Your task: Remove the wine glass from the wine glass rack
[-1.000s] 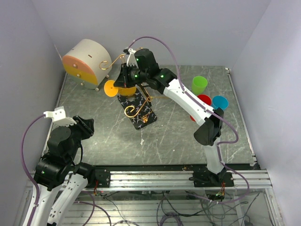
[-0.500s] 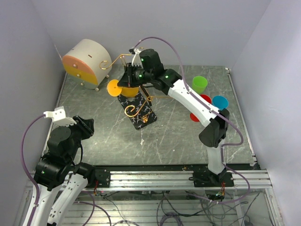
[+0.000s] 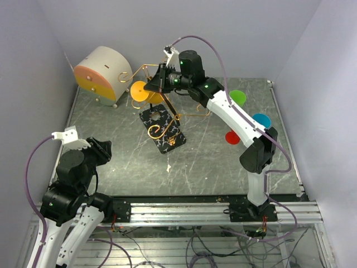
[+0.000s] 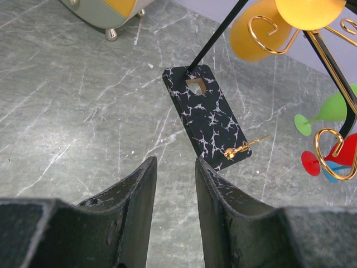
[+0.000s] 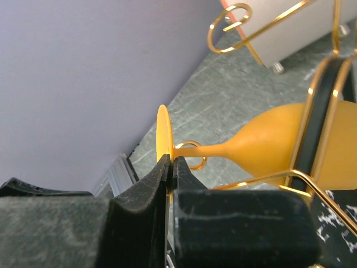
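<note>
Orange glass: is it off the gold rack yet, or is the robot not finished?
Not quite. Done: the right claw is shut on the foot of the wine glass. In hand: the glass lies sideways, its bowl behind the gold wires of the wine glass rack, so it doesn't look free. To do: pull it clear of the wires. The left claw hangs open, far from the rack.

On the veined grey bench (image 3: 117, 159), a round beige-and-orange drawer box (image 3: 103, 75) stands on small feet at the far left — well apart from the green glass (image 3: 239, 96), blue glass (image 3: 262, 119) and red glass (image 3: 232, 138) clustered at the right.
</note>
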`<state>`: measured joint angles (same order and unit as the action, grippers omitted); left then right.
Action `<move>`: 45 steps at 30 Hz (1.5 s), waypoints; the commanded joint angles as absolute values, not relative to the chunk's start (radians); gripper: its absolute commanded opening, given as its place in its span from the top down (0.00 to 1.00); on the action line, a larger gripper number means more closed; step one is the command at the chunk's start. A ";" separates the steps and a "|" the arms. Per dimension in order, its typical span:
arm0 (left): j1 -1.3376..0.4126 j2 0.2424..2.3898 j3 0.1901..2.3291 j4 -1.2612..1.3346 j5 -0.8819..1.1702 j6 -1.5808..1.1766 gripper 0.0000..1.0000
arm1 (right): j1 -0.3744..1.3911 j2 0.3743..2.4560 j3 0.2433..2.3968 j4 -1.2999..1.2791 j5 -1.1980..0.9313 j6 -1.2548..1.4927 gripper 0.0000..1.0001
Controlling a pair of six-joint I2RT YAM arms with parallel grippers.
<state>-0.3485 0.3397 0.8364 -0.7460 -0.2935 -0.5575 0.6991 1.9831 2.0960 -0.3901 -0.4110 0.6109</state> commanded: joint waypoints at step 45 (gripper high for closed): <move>-0.345 0.497 0.943 -0.664 0.023 -0.853 0.40 | 0.755 1.182 1.580 -0.391 -0.113 0.044 1.00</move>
